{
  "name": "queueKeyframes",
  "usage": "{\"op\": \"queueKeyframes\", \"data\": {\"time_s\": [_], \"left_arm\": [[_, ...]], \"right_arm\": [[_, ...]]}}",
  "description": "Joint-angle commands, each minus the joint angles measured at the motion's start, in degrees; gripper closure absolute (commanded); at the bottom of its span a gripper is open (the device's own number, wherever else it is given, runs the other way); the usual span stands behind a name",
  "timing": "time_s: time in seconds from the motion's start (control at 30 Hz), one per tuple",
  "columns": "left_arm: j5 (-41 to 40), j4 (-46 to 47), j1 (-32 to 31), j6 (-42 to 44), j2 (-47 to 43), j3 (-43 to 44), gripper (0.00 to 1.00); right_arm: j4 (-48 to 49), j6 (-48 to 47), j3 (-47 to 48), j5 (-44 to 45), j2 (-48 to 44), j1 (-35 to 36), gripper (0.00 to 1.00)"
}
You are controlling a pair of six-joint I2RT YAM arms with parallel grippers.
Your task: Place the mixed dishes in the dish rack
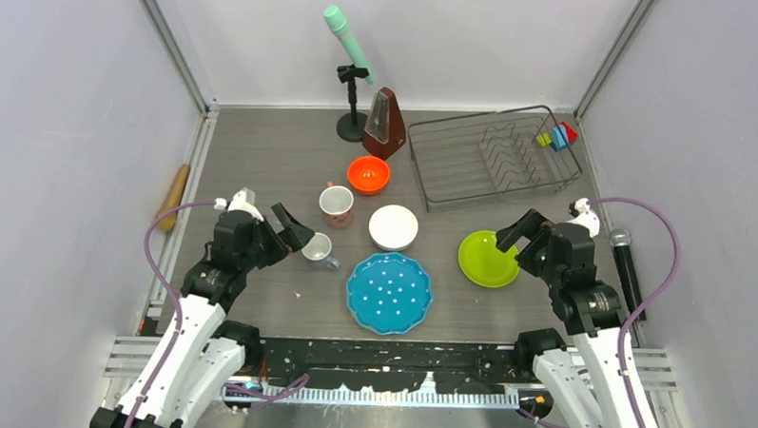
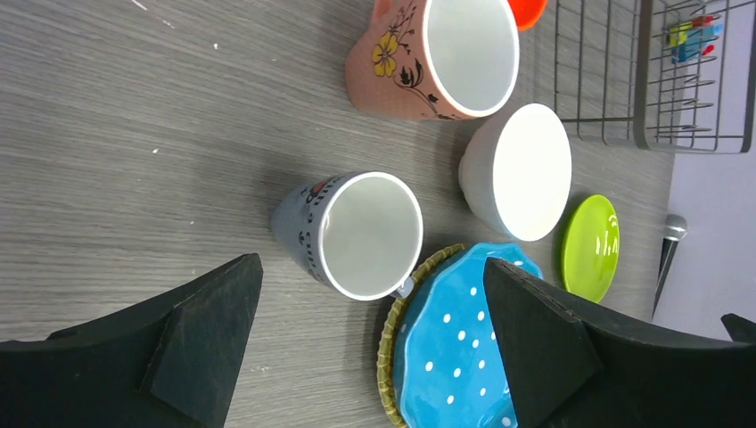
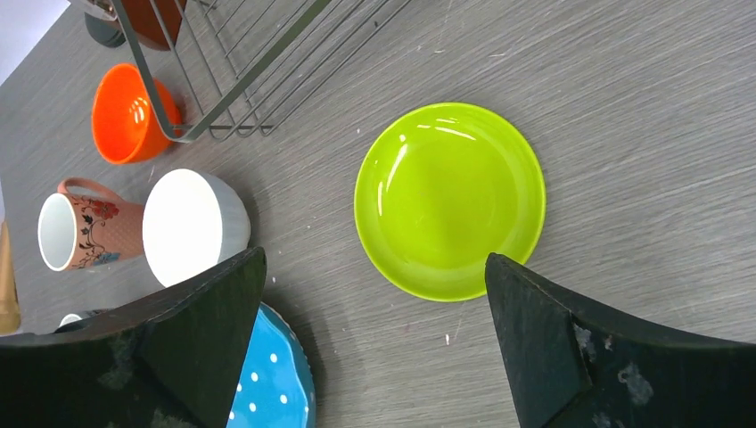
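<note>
Top external view: left hand (image 1: pixel 296 232) spread wide, framing the small grey-white mug (image 1: pixel 318 250); right hand (image 1: pixel 509 239) likewise at the lime-green plate (image 1: pixel 488 259), toward the counter's (image 1: pixel 263 153) front edge. Dish rack (image 1: pixel 418 168) sits back-right. Lying flat, the plate may skid instead of lifting.

Top cam sits high behind the arm bases (image 1: pixel 228 340), which land at 6 o'clock. It looks down and forward over the whole table (image 1: pixel 263 153), with the dish rack (image 1: pixel 453 164) up at 1 o'clock.

Left wrist cam rides right behind the left gripper (image 2: pixel 371 260), low and close over the small grey-white mug (image 2: pixel 352 234), facing roughly 3 o'clock across the table, picture rolled sideways.

Right wrist cam is the same deal behind the right gripper (image 3: pixel 374 253), close above the lime-green plate (image 3: pixel 450 201), facing about 10 o'clock.

Both wrist views share the white bowl (image 2: pixel 526 169), pinkish mug (image 2: pixel 428 58), teal plate (image 2: pixel 446 348), orange bowl (image 3: pixel 129 111) and a bit of the rack. The top cam catches all of it.
</note>
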Motion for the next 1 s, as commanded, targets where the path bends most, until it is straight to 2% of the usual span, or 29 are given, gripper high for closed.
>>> {"op": "queueKeyframes", "data": {"time_s": [0.0,0.2,0.33,0.6,0.73,0.97], "left_arm": [[-1.5,-0.1,0.0,0.4,0.8,1.3,0.01],[2.1,2.1,0.1,6.0,1.7,1.4,0.01],[1.3,2.9,0.0,7.3,2.7,1.9,0.01],[0.7,3.2,0.1,10.6,5.9,4.8,0.01],[0.5,4.0,0.1,11.1,5.9,5.0,0.01],[0.4,5.3,0.1,12.2,5.5,5.1,0.01]], "right_arm": [[5.1,0.6,0.5,-2.9,2.7,0.1,0.00],[9.2,2.0,2.0,-4.3,9.7,1.0,0.00],[12.9,4.8,2.3,2.7,15.1,5.9,0.00],[21.2,12.3,5.5,11.5,31.1,21.2,0.01],[24.4,14.7,8.1,13.3,37.9,24.4,0.03],[26.8,15.9,11.4,14.0,43.9,27.1,0.06]]}}
